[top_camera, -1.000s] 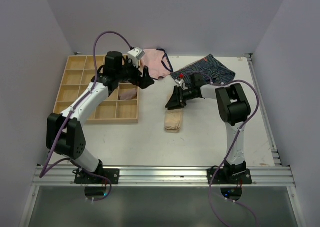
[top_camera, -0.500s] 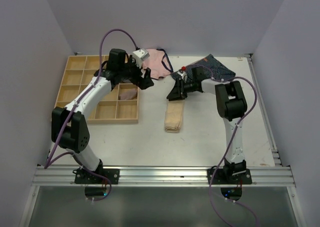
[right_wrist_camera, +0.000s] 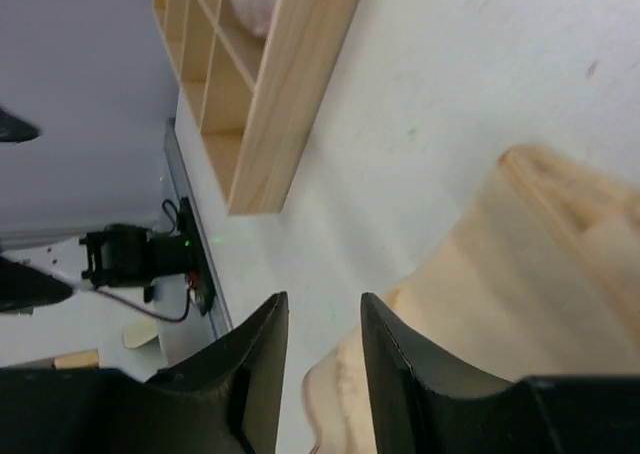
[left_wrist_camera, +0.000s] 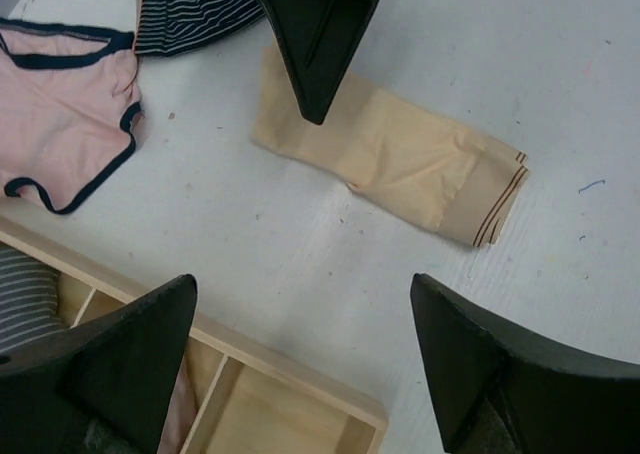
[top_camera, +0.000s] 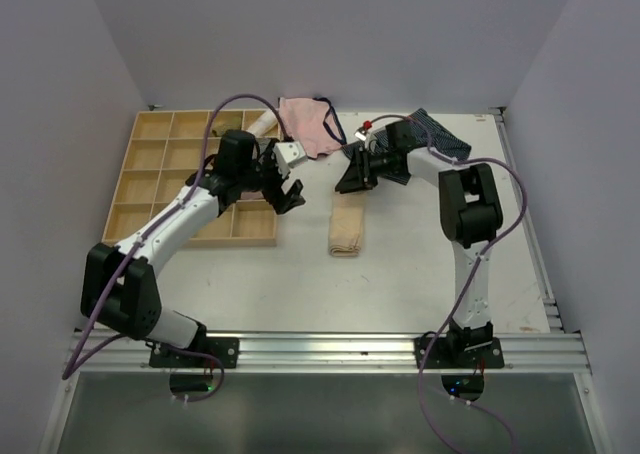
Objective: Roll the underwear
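The underwear (top_camera: 348,226) is a pale peach-beige strip, folded long and narrow, flat on the white table in the middle. It also shows in the left wrist view (left_wrist_camera: 400,159) and the right wrist view (right_wrist_camera: 520,274). My right gripper (top_camera: 355,177) hovers over its far end, jaws a narrow gap apart and holding nothing (right_wrist_camera: 322,304). My left gripper (top_camera: 287,189) is wide open and empty, to the left of the underwear, above the wooden tray's right edge (left_wrist_camera: 310,364).
A wooden compartment tray (top_camera: 150,174) lies at the left, with cloth in some cells. The pink pair with dark trim (top_camera: 308,126) and the navy striped pair (top_camera: 435,139) lie at the back of the table. Walls close in on three sides.
My left gripper has swung from over the pink pair toward the near side, down beside the tray's right edge. My right gripper has drawn back to the strip's far end.
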Controlling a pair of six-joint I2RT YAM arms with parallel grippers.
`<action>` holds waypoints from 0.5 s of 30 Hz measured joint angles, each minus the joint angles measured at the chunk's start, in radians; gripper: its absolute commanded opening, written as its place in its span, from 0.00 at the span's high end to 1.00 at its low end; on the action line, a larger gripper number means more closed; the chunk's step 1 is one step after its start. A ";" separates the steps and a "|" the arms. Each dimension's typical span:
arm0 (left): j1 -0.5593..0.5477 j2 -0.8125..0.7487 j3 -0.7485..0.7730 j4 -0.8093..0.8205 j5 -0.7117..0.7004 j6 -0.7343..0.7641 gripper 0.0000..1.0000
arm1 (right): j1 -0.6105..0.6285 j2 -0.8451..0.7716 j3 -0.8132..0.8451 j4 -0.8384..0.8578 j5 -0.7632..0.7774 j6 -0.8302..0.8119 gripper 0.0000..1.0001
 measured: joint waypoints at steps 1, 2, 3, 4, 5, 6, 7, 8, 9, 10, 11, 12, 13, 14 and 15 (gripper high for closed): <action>-0.016 -0.028 -0.033 0.008 -0.003 0.031 0.11 | 0.000 -0.060 -0.044 -0.015 0.003 -0.004 0.64; -0.036 -0.056 -0.069 0.024 -0.005 0.067 0.12 | 0.001 -0.110 -0.083 -0.023 0.006 -0.005 0.67; -0.060 -0.084 -0.108 0.039 -0.015 0.104 0.12 | 0.002 -0.191 -0.149 -0.024 0.013 -0.004 0.71; -0.085 -0.110 -0.147 0.050 -0.023 0.138 0.13 | 0.004 -0.245 -0.192 -0.027 0.014 -0.003 0.72; -0.117 -0.135 -0.190 0.074 -0.033 0.176 0.14 | 0.007 -0.306 -0.249 -0.024 0.016 0.001 0.73; -0.145 -0.155 -0.230 0.087 -0.039 0.206 0.15 | 0.011 -0.352 -0.299 -0.018 0.016 0.004 0.76; -0.171 -0.167 -0.262 0.106 -0.043 0.232 0.16 | 0.017 -0.388 -0.348 -0.018 0.017 0.005 0.76; -0.201 -0.174 -0.296 0.122 -0.048 0.264 0.16 | 0.024 -0.404 -0.391 -0.012 0.017 0.007 0.77; -0.226 -0.175 -0.322 0.134 -0.050 0.292 0.17 | 0.029 -0.402 -0.423 -0.009 0.018 0.013 0.78; -0.244 -0.172 -0.343 0.145 -0.053 0.320 0.17 | 0.035 -0.385 -0.451 -0.002 0.019 0.020 0.78; -0.256 -0.167 -0.360 0.159 -0.056 0.349 0.17 | 0.040 -0.359 -0.478 0.005 0.023 0.029 0.78; -0.266 -0.159 -0.370 0.174 -0.056 0.376 0.17 | 0.042 -0.329 -0.502 0.020 0.025 0.040 0.78; -0.277 -0.145 -0.374 0.190 -0.056 0.404 0.17 | 0.042 -0.299 -0.524 0.034 0.031 0.050 0.78; -0.286 -0.129 -0.375 0.207 -0.056 0.430 0.17 | 0.041 -0.266 -0.541 0.045 0.040 0.061 0.79; -0.296 -0.113 -0.375 0.225 -0.057 0.456 0.17 | 0.040 -0.237 -0.549 0.051 0.039 0.075 0.79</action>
